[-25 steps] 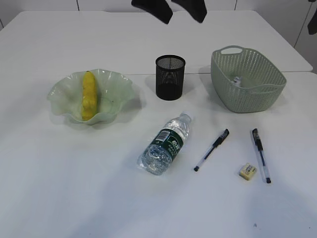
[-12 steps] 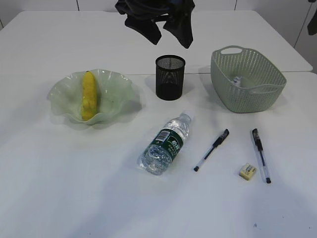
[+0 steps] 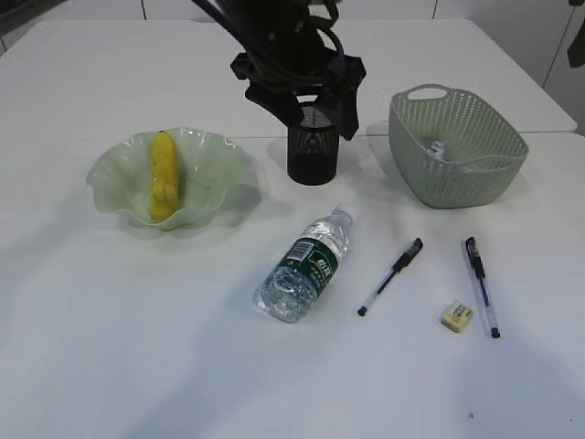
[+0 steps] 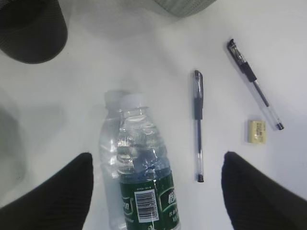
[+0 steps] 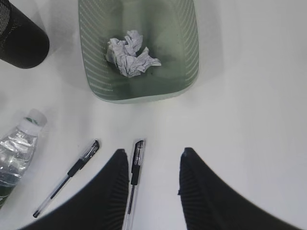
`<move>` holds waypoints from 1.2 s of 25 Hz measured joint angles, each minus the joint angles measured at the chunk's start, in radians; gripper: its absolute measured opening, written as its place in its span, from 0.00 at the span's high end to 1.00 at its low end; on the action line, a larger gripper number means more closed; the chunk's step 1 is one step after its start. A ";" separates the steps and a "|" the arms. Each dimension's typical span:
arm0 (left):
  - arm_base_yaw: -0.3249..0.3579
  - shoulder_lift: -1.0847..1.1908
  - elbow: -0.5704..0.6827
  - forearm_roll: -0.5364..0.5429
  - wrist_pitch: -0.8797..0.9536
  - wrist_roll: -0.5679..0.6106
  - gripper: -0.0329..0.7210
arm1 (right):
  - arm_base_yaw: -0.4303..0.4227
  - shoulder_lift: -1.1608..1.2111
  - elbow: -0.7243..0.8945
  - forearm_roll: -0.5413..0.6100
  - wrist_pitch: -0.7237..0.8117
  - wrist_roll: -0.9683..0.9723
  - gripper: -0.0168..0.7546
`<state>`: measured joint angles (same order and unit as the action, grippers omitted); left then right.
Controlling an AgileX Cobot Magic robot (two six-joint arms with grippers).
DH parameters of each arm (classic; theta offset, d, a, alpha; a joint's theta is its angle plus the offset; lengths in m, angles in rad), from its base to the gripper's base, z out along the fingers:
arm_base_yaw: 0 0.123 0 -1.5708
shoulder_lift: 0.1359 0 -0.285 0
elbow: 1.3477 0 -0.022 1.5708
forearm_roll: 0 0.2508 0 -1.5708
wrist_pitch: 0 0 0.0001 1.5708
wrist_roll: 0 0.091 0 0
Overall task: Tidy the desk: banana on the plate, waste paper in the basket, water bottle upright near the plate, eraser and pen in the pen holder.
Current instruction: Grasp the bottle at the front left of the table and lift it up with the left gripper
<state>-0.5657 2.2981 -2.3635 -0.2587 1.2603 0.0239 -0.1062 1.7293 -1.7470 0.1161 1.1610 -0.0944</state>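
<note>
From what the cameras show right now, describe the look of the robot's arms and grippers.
The left gripper has broad, rounded black fingers with a fine ribbed texture. The right gripper has matching black fingers. The exterior view shows a black arm with black cables looping beside it. No markings visible.

A yellow banana [image 3: 163, 176] was seen on a pale green plate [image 3: 228, 160]; the pen holder [image 3: 313, 155] was black mesh, the basket [image 3: 475, 178] grey-green lattice.

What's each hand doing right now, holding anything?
Left hand: open wide, empty, above the lying water bottle.
Right hand: partly open, empty, above a pen near the basket.
</note>
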 joint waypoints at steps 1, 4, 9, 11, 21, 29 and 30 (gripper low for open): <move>0.000 0.012 0.000 0.000 0.000 0.000 0.17 | 0.000 0.000 0.000 0.000 0.001 0.000 0.63; 0.000 0.036 0.000 0.005 -0.002 -0.001 0.17 | 0.000 0.000 0.000 0.000 0.001 0.000 0.63; 0.000 0.049 0.000 0.027 -0.006 -0.002 0.17 | 0.000 0.000 0.000 0.000 0.001 0.000 0.63; 0.000 0.049 0.000 0.039 -0.008 -0.002 0.17 | 0.000 0.000 0.000 0.000 0.001 -0.007 0.63; 0.000 0.058 0.000 0.069 -0.008 -0.002 0.17 | 0.000 0.000 0.000 0.000 0.001 -0.018 0.63; -0.004 0.110 0.000 0.059 -0.011 -0.002 0.17 | 0.000 0.000 0.000 0.000 0.005 -0.018 0.63; -0.006 0.119 0.000 0.053 -0.012 -0.002 0.17 | 0.000 0.000 0.000 0.000 0.005 -0.018 0.63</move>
<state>-0.5717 2.4173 -2.3635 -0.2057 1.2488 0.0216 -0.1062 1.7293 -1.7470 0.1161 1.1662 -0.1121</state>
